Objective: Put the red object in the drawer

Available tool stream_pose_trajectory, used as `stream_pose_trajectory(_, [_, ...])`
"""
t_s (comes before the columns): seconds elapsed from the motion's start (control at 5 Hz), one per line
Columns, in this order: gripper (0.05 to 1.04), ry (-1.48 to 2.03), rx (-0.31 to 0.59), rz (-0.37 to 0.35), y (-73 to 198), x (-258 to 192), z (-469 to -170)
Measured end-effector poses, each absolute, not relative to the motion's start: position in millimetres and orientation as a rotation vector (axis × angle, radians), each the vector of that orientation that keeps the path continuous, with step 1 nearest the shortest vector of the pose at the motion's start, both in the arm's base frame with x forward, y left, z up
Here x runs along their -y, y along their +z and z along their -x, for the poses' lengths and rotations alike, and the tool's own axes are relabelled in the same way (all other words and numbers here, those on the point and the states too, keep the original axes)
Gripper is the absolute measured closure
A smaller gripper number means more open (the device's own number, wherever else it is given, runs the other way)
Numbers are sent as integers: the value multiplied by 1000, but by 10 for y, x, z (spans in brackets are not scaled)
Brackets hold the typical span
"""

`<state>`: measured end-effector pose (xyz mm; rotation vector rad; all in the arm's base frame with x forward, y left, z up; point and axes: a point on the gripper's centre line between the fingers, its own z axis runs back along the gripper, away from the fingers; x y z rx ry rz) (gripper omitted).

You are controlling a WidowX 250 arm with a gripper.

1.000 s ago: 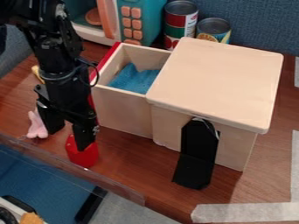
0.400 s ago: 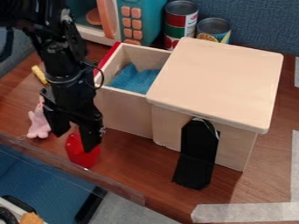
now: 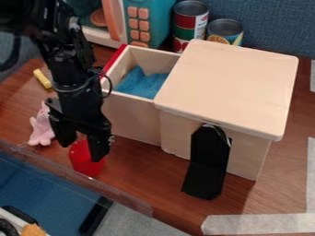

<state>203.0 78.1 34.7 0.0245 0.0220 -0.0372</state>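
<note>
End effector (image 3: 82, 148) at lower L of frame, fingers wide apart, right above the red object (image 3: 85, 163), which is upright on the desk (image 3: 141, 159). Drawer (image 3: 132, 119) is open, upper ctr-L, w/ blue cloth (image 3: 142, 84) inside. Pink toy (image 3: 42, 130) at L, near yellow pc (image 3: 42, 79).

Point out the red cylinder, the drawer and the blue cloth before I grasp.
Red cylinder (image 3: 80, 162), camera view, on its side.
Drawer (image 3: 134, 116), camera view, on its near wall.
Blue cloth (image 3: 144, 84), camera view, near its middle.
</note>
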Motion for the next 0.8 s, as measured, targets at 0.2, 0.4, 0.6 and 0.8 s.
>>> stream_pose_trajectory(0.2, [299,-2,-14,-23,324,-857,-2056])
stream_pose_trajectory(0.4, [300,26,-7,-17,322,-909,-2049])
stream_pose_trajectory(0.6, [300,32,-11,13,391,-930,-1985])
stream_pose_trajectory(0.8, [300,31,56,34,716,-916,-1970])
